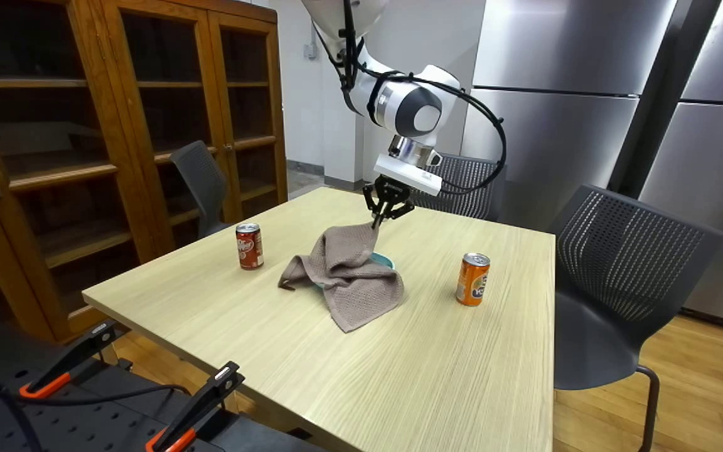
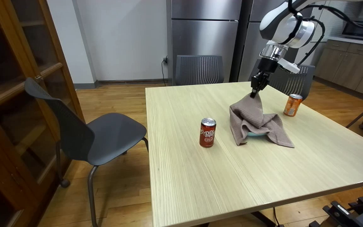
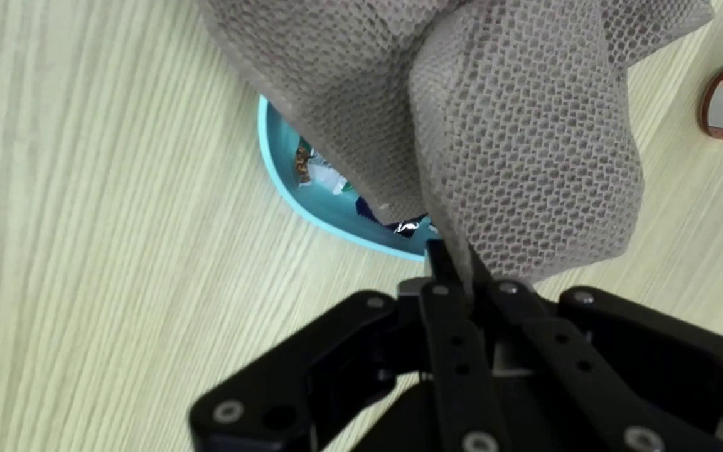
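My gripper (image 3: 457, 257) is shut on an edge of a grey-brown waffle-weave towel (image 3: 524, 138), pinched between its fingers. In both exterior views the gripper (image 1: 376, 221) (image 2: 254, 94) points down, and the towel (image 1: 361, 276) (image 2: 249, 108) rises to a peak at its fingertips. The towel's lower folds drape over a teal bowl (image 3: 336, 216) and spread onto the table. Part of the bowl's rim (image 1: 383, 259) shows beside the cloth. Inside the bowl lie small wrapped items, a dark blue wrapper (image 3: 368, 210) among them; the towel hides the others.
A red Dr Pepper can (image 1: 249, 246) (image 2: 207, 132) and an orange Fanta can (image 1: 473, 279) (image 2: 293, 105) stand upright on the wooden table (image 1: 449, 376), on opposite sides of the towel. Grey chairs (image 1: 625, 270) surround the table. Black and orange clamps (image 1: 195, 408) sit near its front edge.
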